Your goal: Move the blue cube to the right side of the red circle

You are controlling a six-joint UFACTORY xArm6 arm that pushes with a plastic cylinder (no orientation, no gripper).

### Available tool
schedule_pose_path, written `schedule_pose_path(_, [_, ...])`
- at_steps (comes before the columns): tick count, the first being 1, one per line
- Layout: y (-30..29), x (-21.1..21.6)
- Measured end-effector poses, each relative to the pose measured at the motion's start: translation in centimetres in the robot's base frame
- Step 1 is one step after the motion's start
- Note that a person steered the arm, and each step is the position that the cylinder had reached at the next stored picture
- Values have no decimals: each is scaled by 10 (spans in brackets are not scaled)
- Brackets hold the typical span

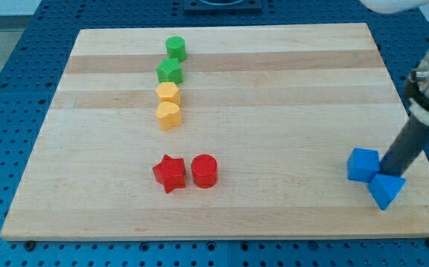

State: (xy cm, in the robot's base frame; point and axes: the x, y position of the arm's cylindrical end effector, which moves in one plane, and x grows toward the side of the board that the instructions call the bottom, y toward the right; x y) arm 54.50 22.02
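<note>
The blue cube (363, 164) lies near the board's right edge, low in the view. A blue triangular block (386, 190) sits just below and right of it, touching it. My tip (384, 173) stands between the two blue blocks, at the cube's right side and just above the triangle. The red circle (204, 170) lies far to the view's left of the cube, in the lower middle of the board, with a red star (170, 173) just to its left.
A column of blocks stands in the upper left-middle: a green cylinder (176, 49), a green star (170, 72), a yellow hexagon (168, 93) and a yellow heart (168, 115). The wooden board (274, 89) rests on a blue perforated table.
</note>
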Motion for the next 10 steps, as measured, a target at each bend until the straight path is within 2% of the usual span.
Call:
schedule_pose_path(3, [-96, 19])
schedule_pose_path(5, [-10, 19])
schedule_pose_path(6, [-4, -1])
schedule_pose_path(7, [-19, -18])
schedule_pose_path(10, [-85, 2])
